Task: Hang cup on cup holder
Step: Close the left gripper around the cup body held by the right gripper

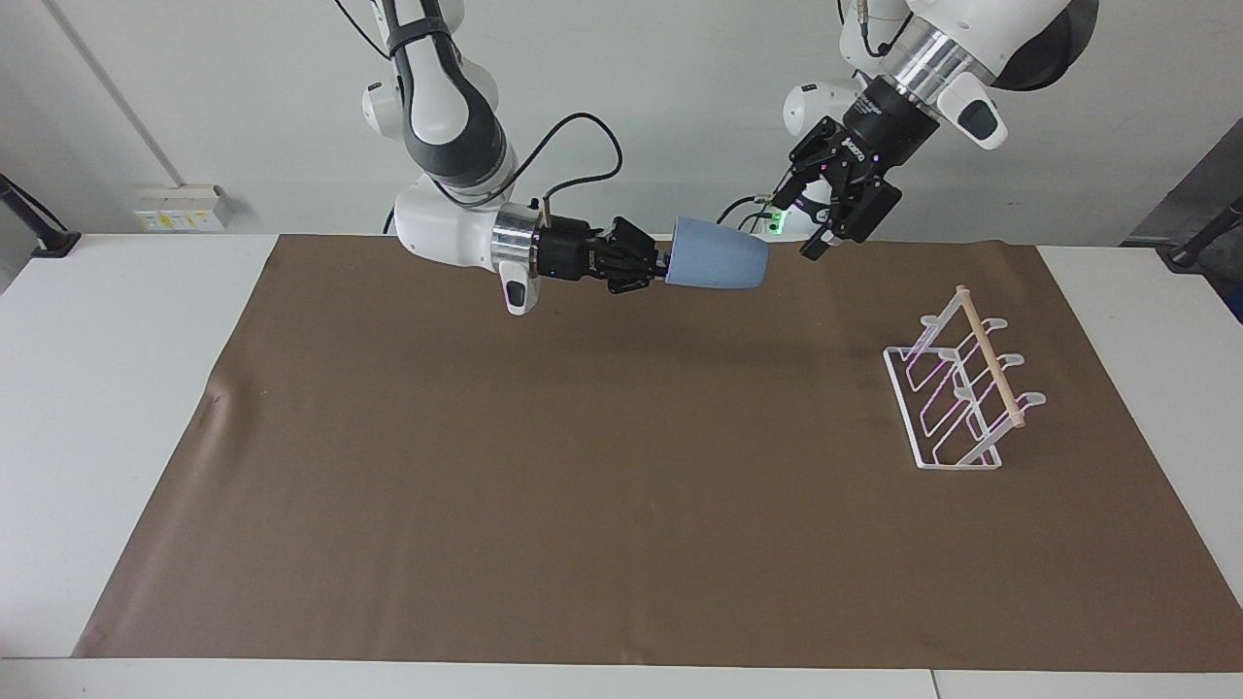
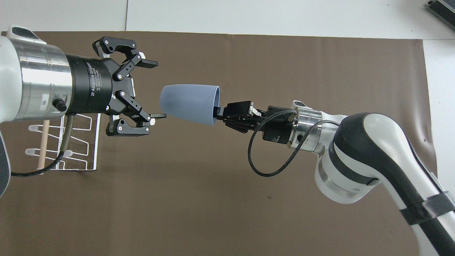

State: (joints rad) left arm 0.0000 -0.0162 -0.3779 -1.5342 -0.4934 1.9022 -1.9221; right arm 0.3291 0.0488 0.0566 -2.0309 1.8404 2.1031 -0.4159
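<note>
The light-blue cup (image 1: 721,265) (image 2: 188,104) hangs on its side in the air over the brown mat's middle. My right gripper (image 1: 668,264) (image 2: 217,111) is shut on its rim, and the narrow base points toward the left arm's end. My left gripper (image 1: 794,228) (image 2: 158,89) is open and faces the cup's base from a short gap away, not touching it. The white cup holder (image 1: 961,388) (image 2: 76,142) with its wooden dowel (image 1: 989,354) stands on the mat at the left arm's end; in the overhead view the left arm partly covers it.
A brown mat (image 1: 583,485) covers most of the white table (image 1: 107,388). A black cable (image 2: 263,167) loops off the right wrist. Nothing else stands on the mat.
</note>
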